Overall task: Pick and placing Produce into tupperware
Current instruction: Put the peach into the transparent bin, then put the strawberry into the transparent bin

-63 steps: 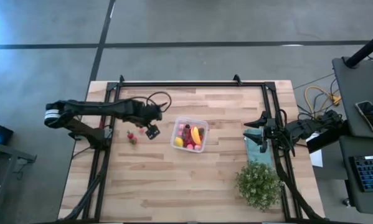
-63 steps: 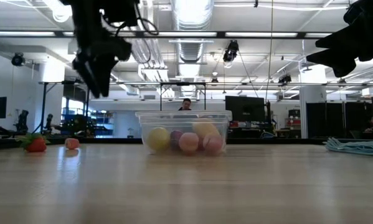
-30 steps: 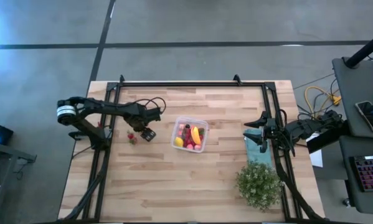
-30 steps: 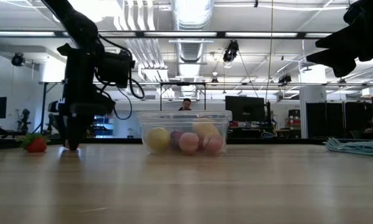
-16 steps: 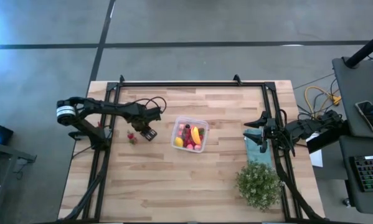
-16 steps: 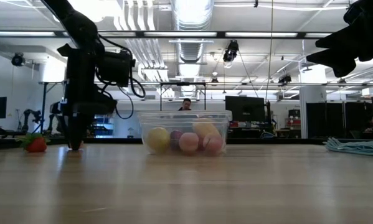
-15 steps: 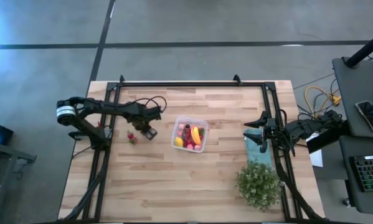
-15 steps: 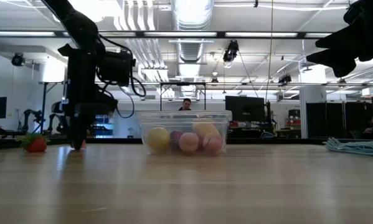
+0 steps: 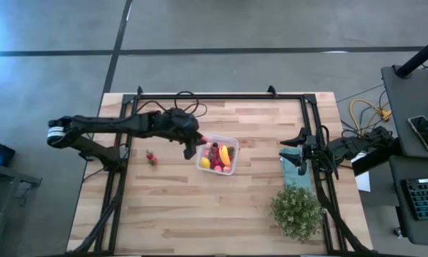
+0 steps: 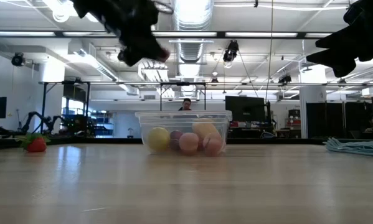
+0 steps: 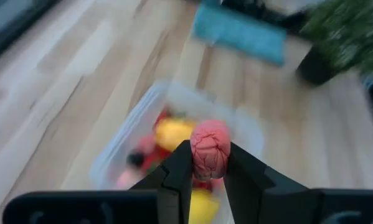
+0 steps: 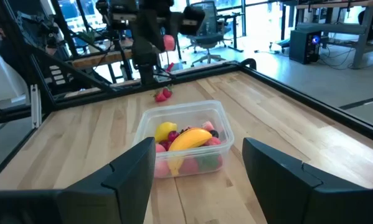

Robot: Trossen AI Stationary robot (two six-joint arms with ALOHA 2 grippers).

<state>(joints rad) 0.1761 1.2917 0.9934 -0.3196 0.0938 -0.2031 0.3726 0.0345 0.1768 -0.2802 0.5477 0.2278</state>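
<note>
Now left gripper (image 11: 206,169) pinches one berry (image 11: 210,146) (raspberry (image 9: 151,158) alone)

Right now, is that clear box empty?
No. The tupperware has no lid on and already holds several produce pieces, yellow and red among them.

The left arm stretches out from its base toward the middle, wrist raised well above the surface below. The left gripper (image 11: 209,163) points forward and down, its two dark fingers (image 11: 177,168) pressed in from both sides on a pink berry (image 11: 210,147), which sits pinched between the tips. In the overhead view the left gripper (image 9: 191,148) is at the end of the extended arm. The right arm is folded back at its own side, held high, and the right gripper (image 12: 198,163) faces forward with its fingers spread wide apart, nothing between them.
</note>
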